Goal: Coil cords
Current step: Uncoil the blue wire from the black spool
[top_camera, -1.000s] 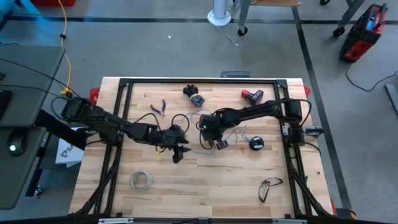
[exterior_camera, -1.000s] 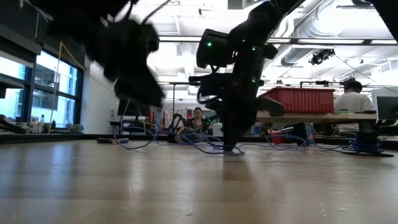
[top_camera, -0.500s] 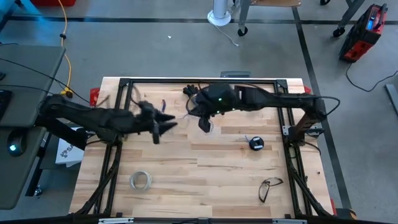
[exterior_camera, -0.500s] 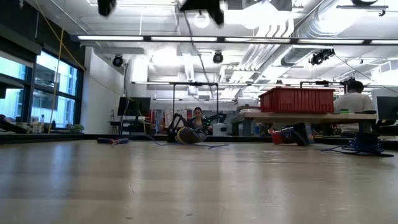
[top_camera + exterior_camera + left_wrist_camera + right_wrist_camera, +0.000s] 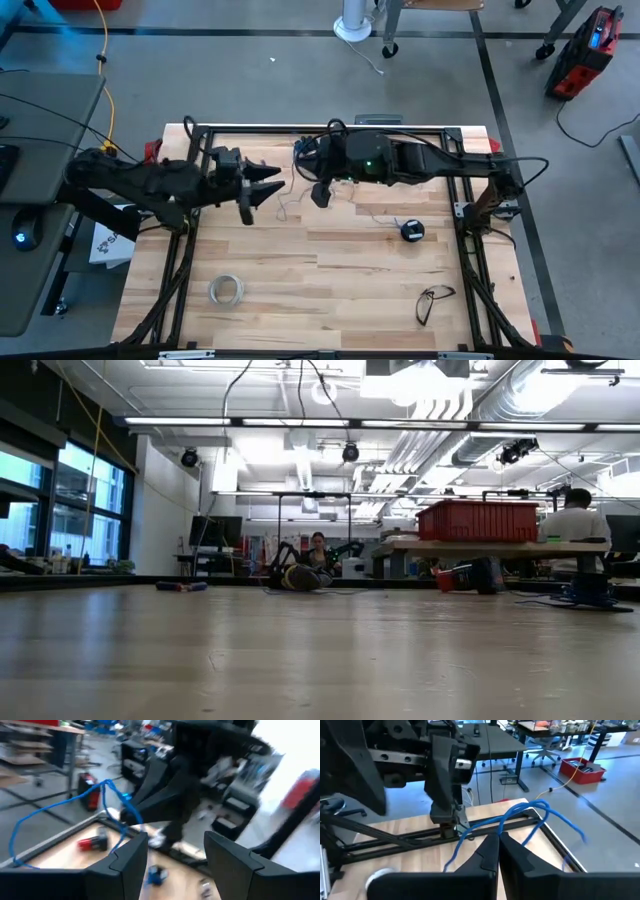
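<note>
The cord is a thin blue wire (image 5: 532,804). It hangs in loose loops between my two raised grippers and trails down to the table (image 5: 290,205). Its small dark spool (image 5: 411,230) lies on the table's right half. My right gripper (image 5: 497,840) is high over the far middle of the table, shut on the wire. My left gripper (image 5: 175,845) is open at the same height, just left of the right one (image 5: 266,185). A loop of wire (image 5: 102,787) runs close past one of its fingers. The low view shows wire strands (image 5: 300,390) hanging from above. My right gripper pinches the wire between its two shut fingers, which point roughly level toward the table's left. Loops of wire (image 5: 520,809) rise slack from the fingertips, lifted clear of the table. My left gripper has wire beside one finger (image 5: 127,855); whether they touch I cannot tell.
A whitish ring of tape (image 5: 226,290) lies near the front left and a pair of glasses (image 5: 433,300) near the front right. A dark object (image 5: 308,148) sits by the far rail. A black frame (image 5: 200,135) borders the wooden table. A person sits at a bench in the room beyond (image 5: 572,520).
Both grippers have risen from the table and gone toward its far edge, the left one also leftward. Both have tipped up from pointing down to about level. The right one stayed shut and carried the wire up; the wire now hangs in loops.
</note>
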### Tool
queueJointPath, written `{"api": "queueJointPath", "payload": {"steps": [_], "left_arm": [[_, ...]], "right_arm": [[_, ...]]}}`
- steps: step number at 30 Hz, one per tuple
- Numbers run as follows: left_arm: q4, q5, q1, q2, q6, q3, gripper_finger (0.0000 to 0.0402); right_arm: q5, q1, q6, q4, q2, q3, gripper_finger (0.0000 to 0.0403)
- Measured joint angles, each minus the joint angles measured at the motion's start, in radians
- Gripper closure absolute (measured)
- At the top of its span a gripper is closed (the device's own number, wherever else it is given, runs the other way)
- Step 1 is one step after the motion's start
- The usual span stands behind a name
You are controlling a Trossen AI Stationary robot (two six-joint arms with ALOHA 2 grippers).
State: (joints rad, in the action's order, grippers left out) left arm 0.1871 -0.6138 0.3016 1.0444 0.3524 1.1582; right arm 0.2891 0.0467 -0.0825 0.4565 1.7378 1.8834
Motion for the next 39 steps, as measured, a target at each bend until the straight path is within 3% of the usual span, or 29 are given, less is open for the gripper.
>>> {"api": "queueJointPath", "payload": {"steps": [5, 11, 23, 26, 31, 39], "left_arm": [[0.210, -0.124, -0.001, 0.076, -0.009, 0.098, 0.0213], [0.203, -0.180, -0.007, 0.116, -0.032, 0.144, 0.0212], [0.177, -0.087, -0.063, 0.165, 0.002, 0.154, 0.0216], [0.176, -0.080, -0.072, 0.162, 0.003, 0.155, 0.0250], [0.199, -0.041, -0.078, 0.164, 0.034, 0.155, 0.0384], [0.533, -0.065, -0.080, 0.114, 0.066, 0.241, 0.0399]], "right_arm": [[0.025, 0.010, 0.047, -0.005, 0.007, 0.000, 0.0403], [0.060, 0.022, 0.093, -0.012, 0.005, 0.000, 0.0403], [0.058, 0.029, 0.151, -0.010, 0.005, 0.000, 0.0403], [0.056, 0.029, 0.169, -0.010, 0.005, 0.000, 0.0403], [0.044, 0.029, 0.178, 0.012, 0.005, 0.000, 0.0403], [0.010, 0.042, 0.177, 0.106, -0.030, 0.000, 0.0403]]}}
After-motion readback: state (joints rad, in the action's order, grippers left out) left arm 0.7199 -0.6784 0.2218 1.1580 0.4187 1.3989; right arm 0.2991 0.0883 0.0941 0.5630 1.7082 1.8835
